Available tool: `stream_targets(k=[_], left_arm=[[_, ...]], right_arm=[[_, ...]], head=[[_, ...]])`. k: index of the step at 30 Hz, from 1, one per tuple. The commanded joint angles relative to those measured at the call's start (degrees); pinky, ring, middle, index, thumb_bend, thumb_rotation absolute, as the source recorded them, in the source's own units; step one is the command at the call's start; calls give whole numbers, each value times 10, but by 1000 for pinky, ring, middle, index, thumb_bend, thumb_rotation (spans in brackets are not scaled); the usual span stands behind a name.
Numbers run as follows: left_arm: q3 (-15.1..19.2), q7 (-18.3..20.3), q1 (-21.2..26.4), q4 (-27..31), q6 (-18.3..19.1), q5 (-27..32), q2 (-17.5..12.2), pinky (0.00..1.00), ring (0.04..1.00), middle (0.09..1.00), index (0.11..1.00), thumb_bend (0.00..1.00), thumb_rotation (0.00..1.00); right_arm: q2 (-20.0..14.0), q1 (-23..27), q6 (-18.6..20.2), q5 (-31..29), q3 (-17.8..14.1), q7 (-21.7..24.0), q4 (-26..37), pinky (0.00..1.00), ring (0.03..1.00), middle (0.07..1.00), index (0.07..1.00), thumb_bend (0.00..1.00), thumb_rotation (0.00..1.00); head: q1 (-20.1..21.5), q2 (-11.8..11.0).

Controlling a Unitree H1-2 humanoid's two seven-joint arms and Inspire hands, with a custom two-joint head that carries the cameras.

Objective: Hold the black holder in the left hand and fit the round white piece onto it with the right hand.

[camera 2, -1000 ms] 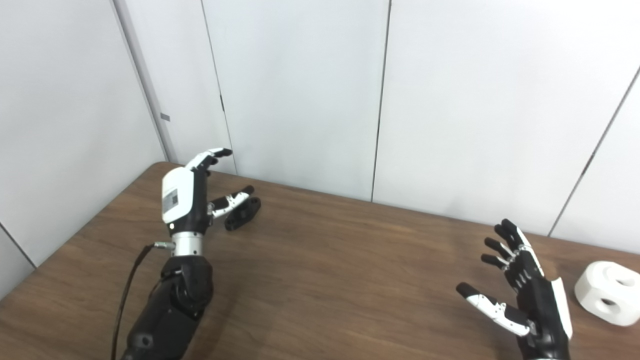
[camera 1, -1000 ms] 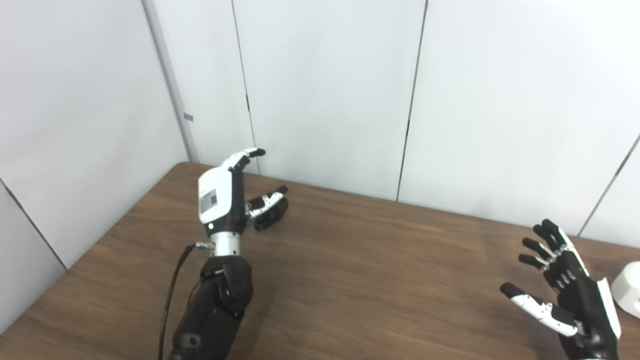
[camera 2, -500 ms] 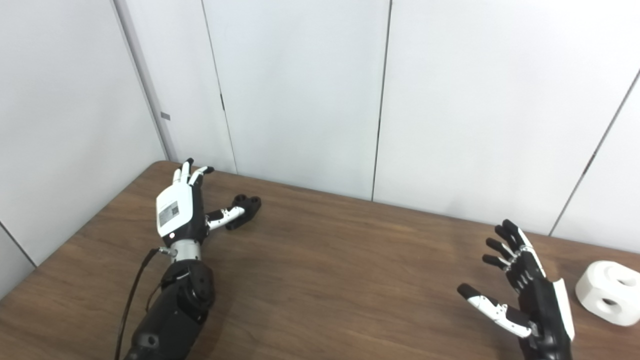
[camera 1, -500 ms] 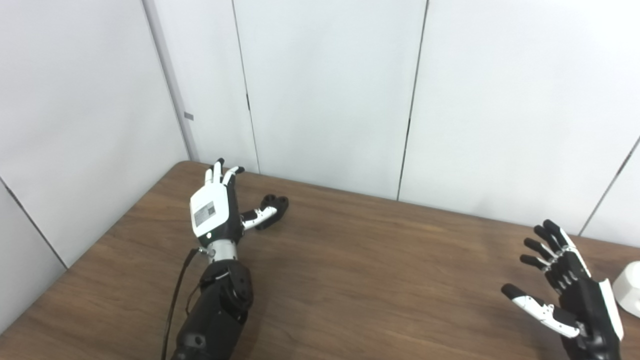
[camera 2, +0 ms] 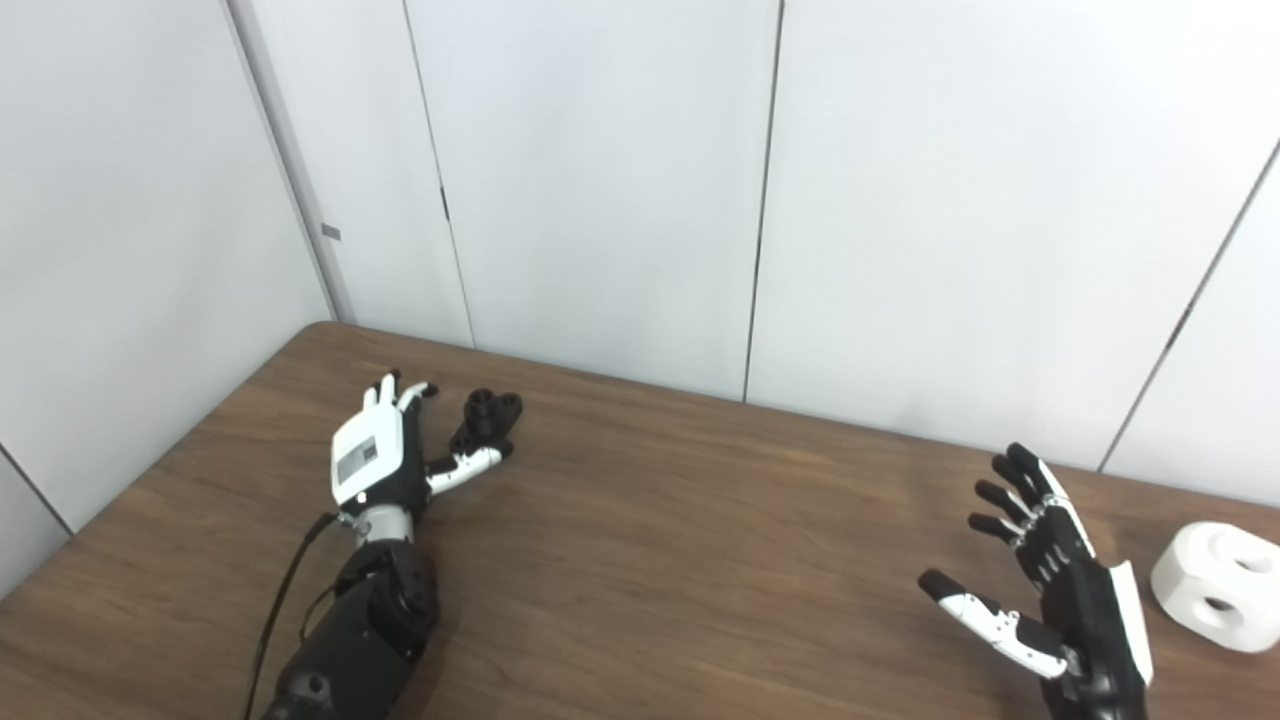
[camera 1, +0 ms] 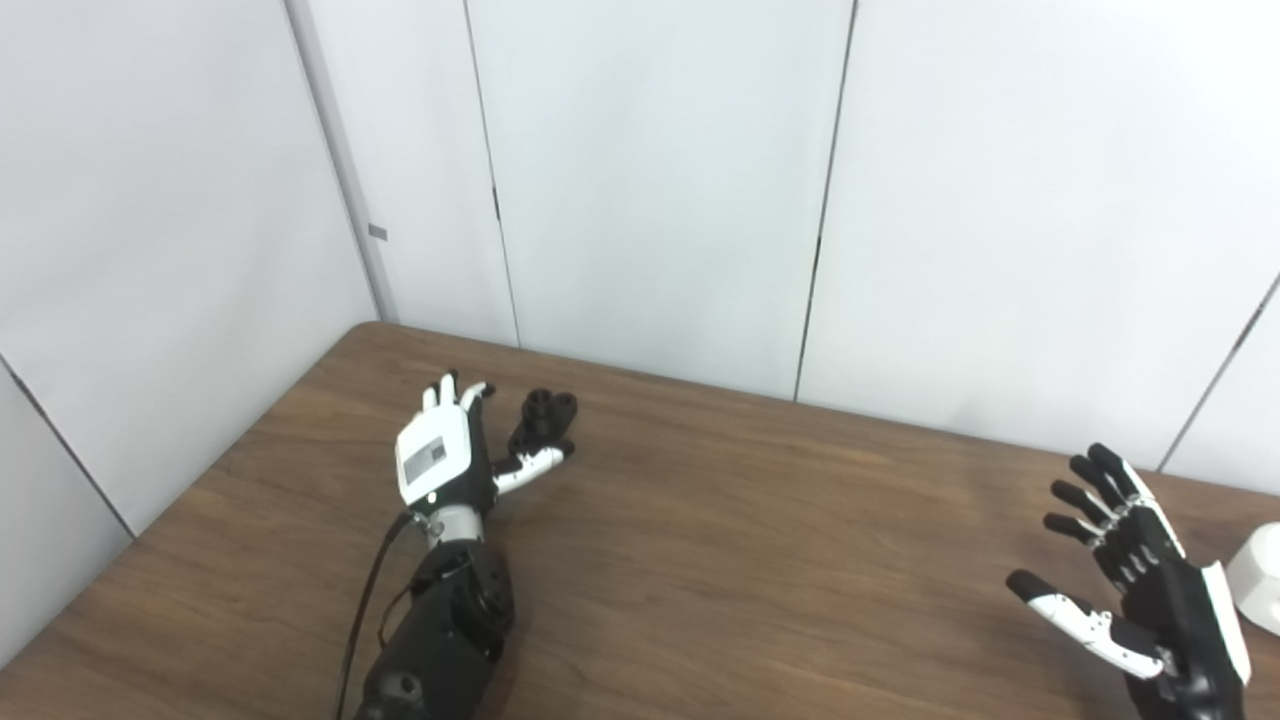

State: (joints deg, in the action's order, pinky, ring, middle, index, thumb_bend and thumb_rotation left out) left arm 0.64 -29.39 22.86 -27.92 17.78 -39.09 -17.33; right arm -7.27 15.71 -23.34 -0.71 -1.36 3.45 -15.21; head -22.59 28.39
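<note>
The black holder (camera 1: 542, 419) lies on the brown table near the far left corner. My left hand (camera 1: 447, 463) is low over the table just left of it, open, palm down, with the thumb reaching under the holder's near end; contact cannot be told. The round white piece (camera 2: 1217, 587), with holes in its faces, sits at the right edge of the table. My right hand (camera 2: 1060, 590) hovers open to its left, fingers spread and pointing up, holding nothing.
The wooden table (camera 1: 760, 560) ends against white wall panels (camera 1: 650, 180) close behind the holder. A black cable (camera 1: 362, 620) runs along my left forearm.
My left hand has dropped from an upright pose to lie flat beside the holder and slid nearer. The holder's far end now shows above the thumb. The right hand has barely moved.
</note>
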Motion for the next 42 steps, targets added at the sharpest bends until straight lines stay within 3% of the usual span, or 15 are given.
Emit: stream_targets(k=[1,14,20,26,37,42], left_arm=[[-3,-25,31,-4,3,-7,-10,908,1000,1000,836,1000,591],[-12,-77,47,-91,-13,17,-6,917,1000,1000,812,988,493],[-15,-93,55,-125,-37,34,-6,887,1000,984,766,964,458],[-20,-85,55,-133,-61,53,-6,865,971,961,707,938,416],[-41,-42,32,-103,-36,56,-1,838,970,956,694,957,412],[-46,-46,29,-119,-32,55,3,846,967,952,694,969,421]], right_arm=[[-7,-23,-4,-6,-4,3,-3,732,836,897,902,568,197],[-9,-36,-5,7,-5,0,14,737,834,894,897,551,182],[-9,-43,4,10,-6,-2,30,744,830,890,899,552,189],[-10,-46,6,19,-6,-5,35,745,833,891,902,545,196],[-8,-44,9,8,-10,-1,32,751,836,891,900,553,189],[-8,-44,6,4,-10,0,30,742,838,894,902,567,205]], head=[[0,2],[5,10],[10,15],[10,19],[6,23],[6,29]])
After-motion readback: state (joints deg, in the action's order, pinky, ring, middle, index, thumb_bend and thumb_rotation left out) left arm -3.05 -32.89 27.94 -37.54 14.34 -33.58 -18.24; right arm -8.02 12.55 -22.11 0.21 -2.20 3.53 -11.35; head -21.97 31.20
